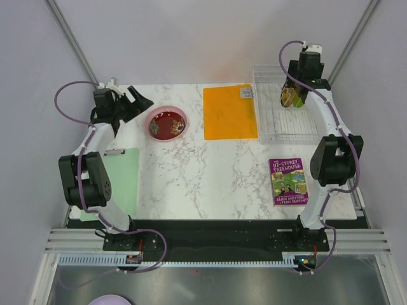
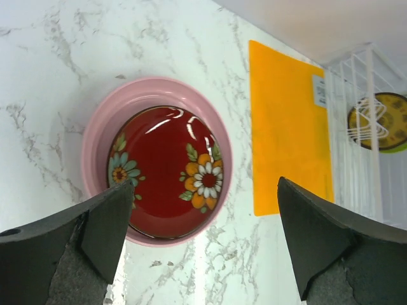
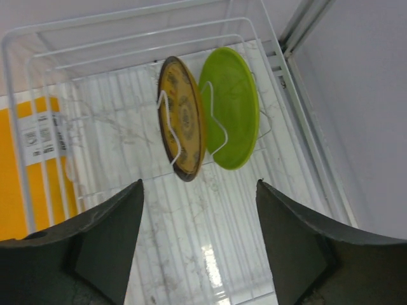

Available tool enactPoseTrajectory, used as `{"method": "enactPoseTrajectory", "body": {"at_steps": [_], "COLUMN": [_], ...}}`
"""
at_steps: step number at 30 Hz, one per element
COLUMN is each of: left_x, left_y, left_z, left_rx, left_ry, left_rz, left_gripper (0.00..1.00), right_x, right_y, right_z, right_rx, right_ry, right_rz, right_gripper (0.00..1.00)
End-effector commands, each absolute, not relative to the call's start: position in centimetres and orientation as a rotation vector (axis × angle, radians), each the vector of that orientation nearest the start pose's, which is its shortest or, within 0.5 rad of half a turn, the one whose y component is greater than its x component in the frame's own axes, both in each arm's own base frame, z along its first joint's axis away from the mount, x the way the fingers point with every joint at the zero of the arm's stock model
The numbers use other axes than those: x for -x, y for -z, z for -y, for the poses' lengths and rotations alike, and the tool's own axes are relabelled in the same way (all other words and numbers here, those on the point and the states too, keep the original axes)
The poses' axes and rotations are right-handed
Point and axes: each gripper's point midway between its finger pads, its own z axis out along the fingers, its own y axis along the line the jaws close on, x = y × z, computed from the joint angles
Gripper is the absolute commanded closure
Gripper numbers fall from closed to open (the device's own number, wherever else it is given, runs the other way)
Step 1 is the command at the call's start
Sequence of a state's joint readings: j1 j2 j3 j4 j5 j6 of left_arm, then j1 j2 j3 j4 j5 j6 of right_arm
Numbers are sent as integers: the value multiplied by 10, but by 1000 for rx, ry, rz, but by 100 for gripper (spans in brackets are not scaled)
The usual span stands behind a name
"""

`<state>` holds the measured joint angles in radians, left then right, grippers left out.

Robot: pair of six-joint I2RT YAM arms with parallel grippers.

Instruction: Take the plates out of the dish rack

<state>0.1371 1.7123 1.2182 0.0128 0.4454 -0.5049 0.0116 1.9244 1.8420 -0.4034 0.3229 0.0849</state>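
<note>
Tabletop [image 1: 210, 171] marbled white; walls [image 1: 191, 38] pale.

Materials and surface finish

The counter [image 1: 191, 178] is smooth, marble-patterned and faintly reflective. The dark red plate [image 2: 166, 171] carries a high-gloss glaze with bright highlights. The pink plate [image 2: 102, 133] is smooth with a softer sheen. The orange mat [image 2: 286, 127] is flat and matt. The dish rack [image 1: 286, 124] has thin, smooth bars; plastic or coated wire cannot be told. The lime green plate [image 3: 235, 108] and yellow patterned plate [image 3: 184, 121] are smooth and low-gloss. The left hand [image 2: 205, 184] has matt dark grey fingers [image 2: 318, 241] with grainy inner faces.
</note>
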Motion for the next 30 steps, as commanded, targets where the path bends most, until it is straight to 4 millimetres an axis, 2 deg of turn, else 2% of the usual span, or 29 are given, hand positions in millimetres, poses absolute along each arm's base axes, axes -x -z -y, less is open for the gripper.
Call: {"method": "enactPoseTrajectory", "body": {"at_steps": [1,2,3,5,6,7,9,10,12,13,17,19,20,21,26,29,30], "left_x": [-469,-465,-458,-452,-446,-443,-438,-434,-432,-430,-429,-429,-429,-428,-427,-425,-425], "left_y": [-223,-223,-234,-234,-241,-241,-248,-248,-250,-250,-244,-241,-240,-239,-236,-234,-235], "left_z": [51,56,67,76,86,91,97,109,114,114,115,116,116,117,114,114,114], "left_rx": [205,198,165,143,114,101,63,30,12,9,9,9,11,10,19,20,20], "left_ry": [739,740,749,753,767,772,768,777,764,760,753,752,753,756,739,737,736], "left_rz": [-1984,-1986,-1965,-1963,-1952,-1952,-1937,-1940,-1933,-1932,-1942,-1948,-1951,-1954,-1957,-1961,-1959], "left_gripper": [0,0,0,0,0,0,0,0,0,0,0,0,0,0,0,0,0], "right_x": [-575,-579,-585,-594,-598,-603,-608,-612,-617,-620,-627,-630,-631,-634,-643,-647,-647], "right_y": [-233,-228,-212,-209,-195,-198,-187,-190,-182,-187,-181,-176,-175,-172,-169,-167,-168], "right_z": [86,88,91,93,94,95,99,100,101,101,99,99,99,97,89,85,84], "right_rx": [-305,-309,-308,-299,-295,-300,-272,-258,-248,-247,-228,-221,-216,-207,-190,-192,-193], "right_ry": [421,429,442,451,460,464,499,503,514,513,505,505,504,494,430,397,391], "right_rz": [-2039,-2045,-2067,-2065,-2084,-2072,-2086,-2074,-2083,-2069,-2066,-2070,-2073,-2074,-2058,-2055,-2053], "right_gripper": [30,31,31,30,31,36,38,40,41,44,49,58,64,80,79,92,99]}}
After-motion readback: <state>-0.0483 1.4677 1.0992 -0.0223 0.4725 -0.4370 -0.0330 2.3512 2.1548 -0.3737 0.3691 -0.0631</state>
